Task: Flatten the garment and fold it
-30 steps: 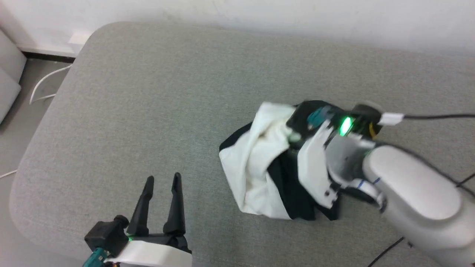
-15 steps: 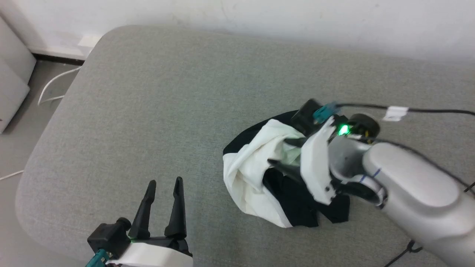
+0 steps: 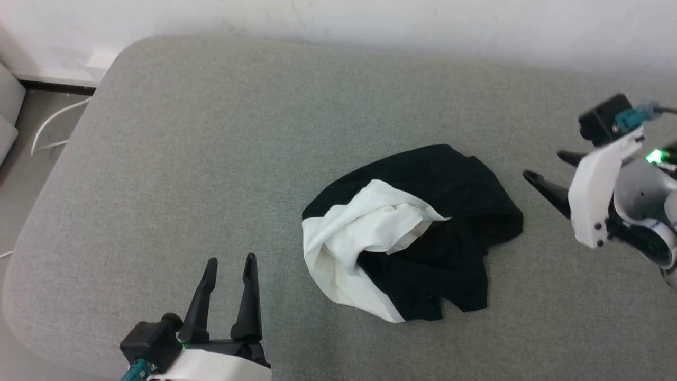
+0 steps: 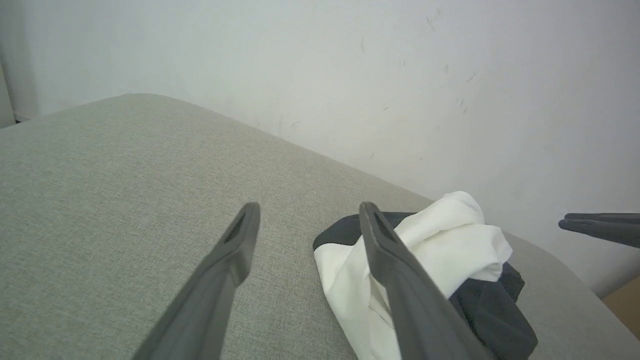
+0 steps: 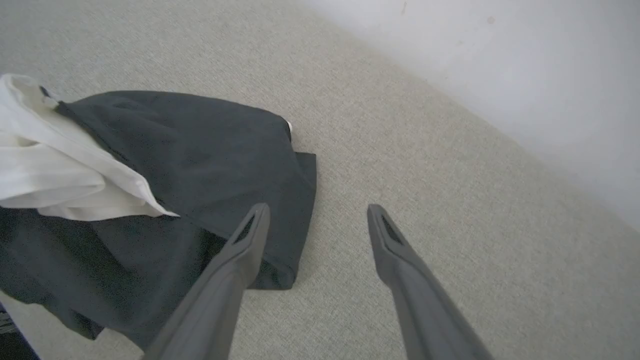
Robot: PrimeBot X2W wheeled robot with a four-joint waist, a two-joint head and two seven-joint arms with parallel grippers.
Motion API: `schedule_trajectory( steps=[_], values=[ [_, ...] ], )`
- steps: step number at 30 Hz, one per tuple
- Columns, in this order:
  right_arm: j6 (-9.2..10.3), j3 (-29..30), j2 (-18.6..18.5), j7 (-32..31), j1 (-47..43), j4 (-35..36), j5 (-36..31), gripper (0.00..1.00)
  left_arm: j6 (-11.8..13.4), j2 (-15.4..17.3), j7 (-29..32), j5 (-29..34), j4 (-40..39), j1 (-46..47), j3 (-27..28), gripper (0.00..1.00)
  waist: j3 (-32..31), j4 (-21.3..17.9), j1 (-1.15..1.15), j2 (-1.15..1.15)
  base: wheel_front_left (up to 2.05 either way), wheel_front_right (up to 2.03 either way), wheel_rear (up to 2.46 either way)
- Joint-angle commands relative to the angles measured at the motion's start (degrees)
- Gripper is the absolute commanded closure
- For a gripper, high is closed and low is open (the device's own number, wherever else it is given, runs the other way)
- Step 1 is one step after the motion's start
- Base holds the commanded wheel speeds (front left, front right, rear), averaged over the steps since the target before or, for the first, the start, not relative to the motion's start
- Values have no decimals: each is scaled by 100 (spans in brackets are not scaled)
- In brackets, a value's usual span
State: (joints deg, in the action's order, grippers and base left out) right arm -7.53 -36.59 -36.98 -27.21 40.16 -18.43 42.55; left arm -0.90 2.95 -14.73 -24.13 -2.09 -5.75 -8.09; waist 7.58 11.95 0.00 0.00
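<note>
Now the right gripper (image 3: 543, 164) has released and drawn aside, jaws wide and empty, leaving the crumpled white-and-black cloth shirt (image 3: 370, 227) heaped on the grey upholstered seat (image 3: 211, 159); the left gripper (image 3: 231, 259) waits wide open nearby. Flattening looks barely begun.

Soft, even, bright light (faint shadows), slight wide-angle warp in wrist views.

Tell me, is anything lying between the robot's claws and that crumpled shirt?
Nothing visible. Only bare grey cushion separates the garment from the open left gripper and the open right gripper; neither touches it.
</note>
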Motion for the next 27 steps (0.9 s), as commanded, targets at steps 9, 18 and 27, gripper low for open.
schedule_trajectory(
  steps=[9,18,27],
  values=[
    [4,438,298,-75,-443,-296,-487,0,-25,-7,-27,-45,12,281,-101,0,505,266,0,0,0,0,0],
    [4,582,615,-385,-411,-890,-652,0,-55,-7,-27,-53,43,436,-118,0,758,444,0,0,0,0,0],
    [4,788,710,-187,-246,-1095,-781,100,-15,-7,-27,-99,89,492,-145,0,831,405,0,0,0,0,0]
  ],
)
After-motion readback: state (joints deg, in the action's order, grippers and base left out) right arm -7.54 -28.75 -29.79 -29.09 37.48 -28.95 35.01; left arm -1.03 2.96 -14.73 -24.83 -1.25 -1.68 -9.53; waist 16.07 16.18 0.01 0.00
